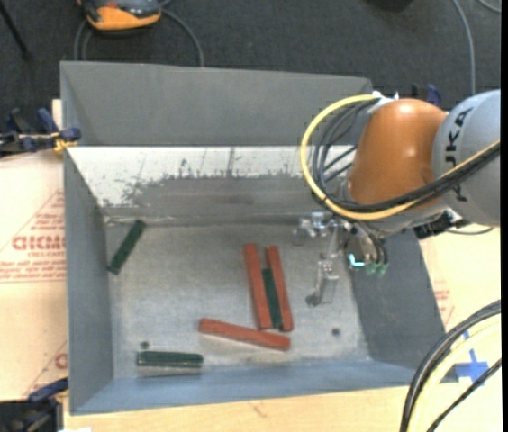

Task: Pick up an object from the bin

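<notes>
At about 3 o'clock on the bin floor, the gripper hung low over bare metal, just beside a bundle of 3 sticks at centre. Whether the claw was spread or pressed together could not be told, and nothing showed in its hold. The nearest candidate was the right red stick, lying roughly 12-to-6, touching a thin green stick on its 9 o'clock side, with the left red stick beyond that. Judged by look: a slim, rigid bar, probably light, not fragile, likely smooth enough to slide on metal. The best hold looked to be across the narrow width near its 12 o'clock end, where its flank at 3 o'clock was open and the green one did not reach. Mid-length, the neighbour would crowd a grip. A 4th bar, the lower red stick, lay across at 6 o'clock, touching or nearly touching the bundle's ends, so dragging could disturb it. A dark green stick sat at 7 o'clock and a green stick at 10 o'clock against the wall, both well apart. The floor looked flat, hard and scuffed, with plenty of clear room toward 3 o'clock and sloped walls all round.
</notes>
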Robot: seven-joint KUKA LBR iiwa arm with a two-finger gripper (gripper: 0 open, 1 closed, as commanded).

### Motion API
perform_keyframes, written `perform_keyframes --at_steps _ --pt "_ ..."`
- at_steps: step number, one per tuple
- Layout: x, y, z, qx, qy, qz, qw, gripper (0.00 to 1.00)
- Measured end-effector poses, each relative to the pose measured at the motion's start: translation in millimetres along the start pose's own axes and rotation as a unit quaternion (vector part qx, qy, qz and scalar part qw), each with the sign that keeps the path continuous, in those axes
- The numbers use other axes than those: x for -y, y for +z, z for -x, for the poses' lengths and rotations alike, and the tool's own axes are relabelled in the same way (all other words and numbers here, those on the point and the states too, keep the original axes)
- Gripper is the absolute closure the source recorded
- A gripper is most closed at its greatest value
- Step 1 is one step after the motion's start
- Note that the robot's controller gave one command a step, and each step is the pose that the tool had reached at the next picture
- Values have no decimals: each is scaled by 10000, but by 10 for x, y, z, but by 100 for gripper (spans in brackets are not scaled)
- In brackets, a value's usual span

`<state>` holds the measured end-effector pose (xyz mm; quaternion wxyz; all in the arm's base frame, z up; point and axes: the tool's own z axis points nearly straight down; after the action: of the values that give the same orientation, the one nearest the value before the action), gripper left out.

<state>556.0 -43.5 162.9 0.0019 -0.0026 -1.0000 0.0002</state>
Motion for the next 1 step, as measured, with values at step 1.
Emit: perform_keyframes --at_steps 1 --pt "0 -43 18 40 -4 -3 10000 0"
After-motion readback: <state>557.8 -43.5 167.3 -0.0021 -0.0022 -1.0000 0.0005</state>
